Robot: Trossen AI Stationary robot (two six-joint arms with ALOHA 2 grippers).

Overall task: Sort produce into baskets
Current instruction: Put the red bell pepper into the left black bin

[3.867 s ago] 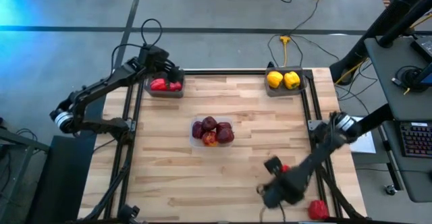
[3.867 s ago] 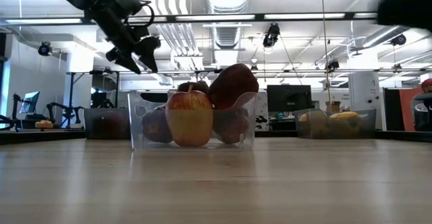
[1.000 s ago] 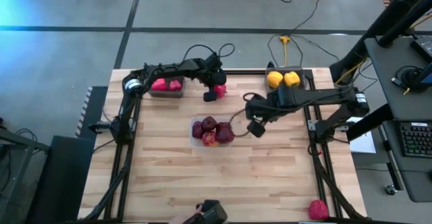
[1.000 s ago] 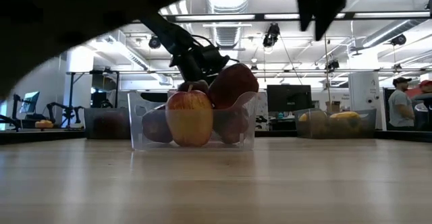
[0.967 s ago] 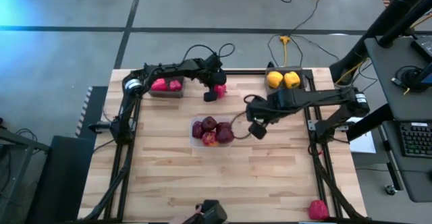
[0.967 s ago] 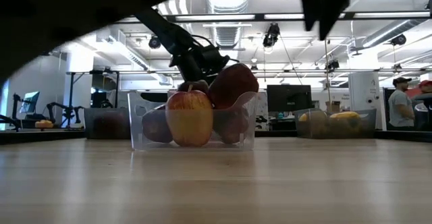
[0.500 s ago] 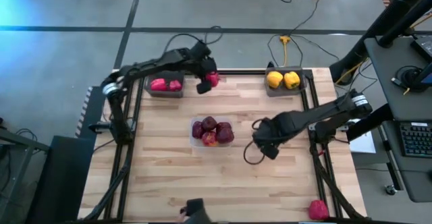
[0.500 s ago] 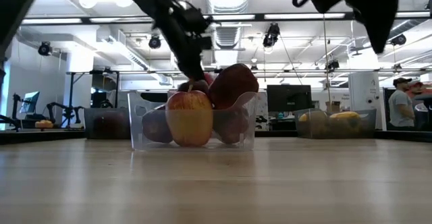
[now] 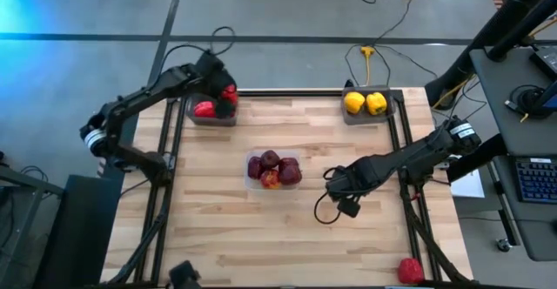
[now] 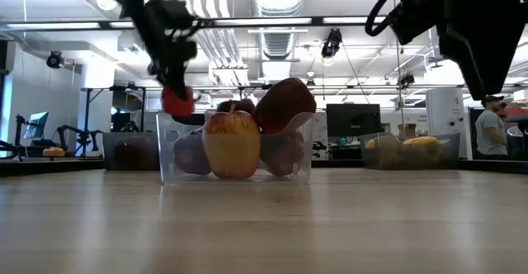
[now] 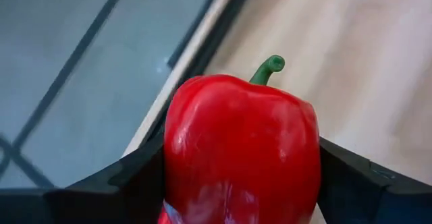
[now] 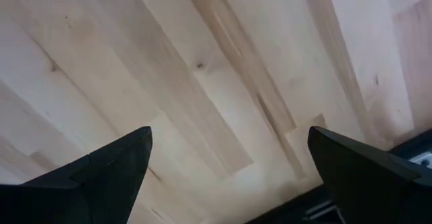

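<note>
Your left hand [image 9: 223,100] grips a red bell pepper [image 11: 241,150] over the dark grey tray [image 9: 211,117] at the tabletop's [image 9: 226,219] upper left in the high view. Your right hand [image 9: 346,204] hangs spread, right of centre beside the clear container [image 9: 274,171] of apples [image 10: 232,144].

The clear container [image 9: 273,170] sits mid-table, 1 tray [image 9: 211,119] back-left, another tray [image 9: 366,115] back-right.

Bare wooden table [image 9: 218,228] around the central clear container [image 9: 273,170]; trays only along the far edge.
</note>
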